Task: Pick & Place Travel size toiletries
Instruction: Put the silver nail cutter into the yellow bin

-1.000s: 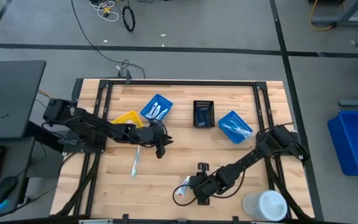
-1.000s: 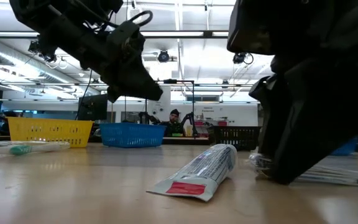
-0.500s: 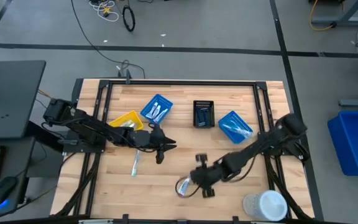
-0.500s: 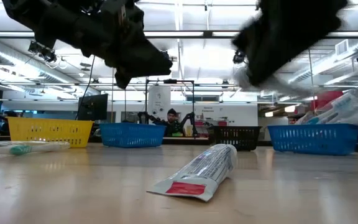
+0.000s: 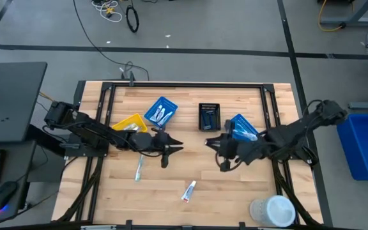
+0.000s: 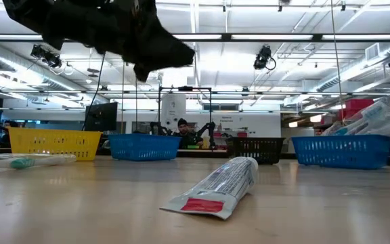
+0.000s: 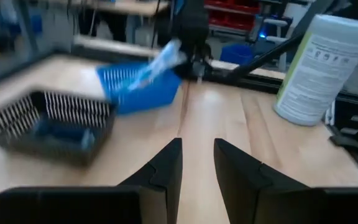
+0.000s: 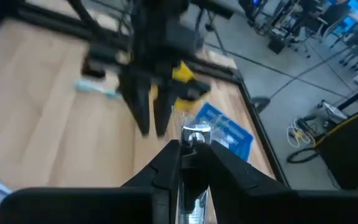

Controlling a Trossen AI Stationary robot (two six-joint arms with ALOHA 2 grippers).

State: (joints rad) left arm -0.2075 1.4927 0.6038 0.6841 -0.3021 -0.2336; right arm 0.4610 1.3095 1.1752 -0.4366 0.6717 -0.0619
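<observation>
While the left gripper (image 7: 197, 165) hovers slightly parted and empty, the right gripper (image 8: 188, 155) pinches a light, slippery clear-wrapped toiletry (image 8: 194, 138) mid-length, likely crushable.

White toothpaste tube (image 5: 188, 190) lies flat on table; toothbrush (image 5: 140, 168) lies apart.

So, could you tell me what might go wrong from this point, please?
The right gripper pinches a small clear-wrapped item around mid-length, but it may slip out in mid-air. The left gripper, empty, hovers close by over mid-table, so the arms could collide.
</observation>
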